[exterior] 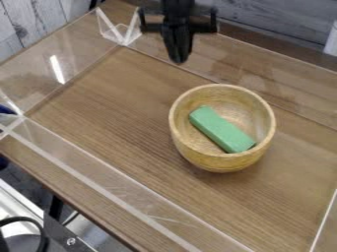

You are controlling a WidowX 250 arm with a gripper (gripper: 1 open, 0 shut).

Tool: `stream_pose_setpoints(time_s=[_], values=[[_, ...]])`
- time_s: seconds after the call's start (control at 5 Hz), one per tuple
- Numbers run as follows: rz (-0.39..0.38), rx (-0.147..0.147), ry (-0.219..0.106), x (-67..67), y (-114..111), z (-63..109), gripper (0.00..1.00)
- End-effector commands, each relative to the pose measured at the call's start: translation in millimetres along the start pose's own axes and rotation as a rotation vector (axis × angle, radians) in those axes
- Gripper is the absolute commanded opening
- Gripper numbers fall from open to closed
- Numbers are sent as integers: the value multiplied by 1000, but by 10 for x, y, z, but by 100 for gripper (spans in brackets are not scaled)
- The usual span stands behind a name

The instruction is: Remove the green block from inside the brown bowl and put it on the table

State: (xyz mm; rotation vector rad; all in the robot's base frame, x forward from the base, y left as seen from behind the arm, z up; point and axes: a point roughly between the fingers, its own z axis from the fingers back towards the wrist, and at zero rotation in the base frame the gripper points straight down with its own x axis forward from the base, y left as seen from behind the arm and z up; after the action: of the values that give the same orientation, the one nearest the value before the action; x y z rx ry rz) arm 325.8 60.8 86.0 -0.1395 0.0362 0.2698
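Hovering beyond the bowl, above the bench point(99, 108): black fingers point(180, 54), clenched. Nearer the camera and rightward of them: one round tan wooden bowl point(188, 148), upright on the bench; inside it, one green block point(222, 130), lying aslant.

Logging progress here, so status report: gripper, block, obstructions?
Gripper shut, holding nothing. Green block inside brown bowl. Nothing seen above the block.
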Motion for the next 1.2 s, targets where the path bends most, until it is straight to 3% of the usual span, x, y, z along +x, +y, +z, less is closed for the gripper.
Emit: stream_pose_setpoints(time_s=[0.0, 0.2, 0.4, 0.6, 1.0], values=[[-6, 52, -14, 115, 60, 61, 0], [-24, 74, 20, 127, -19, 99, 0], [-79, 80, 48, 170, -11, -15, 0], [-151, 69, 64, 195, -112, -21, 0], [-198, 109, 64, 325, -189, -117, 0]])
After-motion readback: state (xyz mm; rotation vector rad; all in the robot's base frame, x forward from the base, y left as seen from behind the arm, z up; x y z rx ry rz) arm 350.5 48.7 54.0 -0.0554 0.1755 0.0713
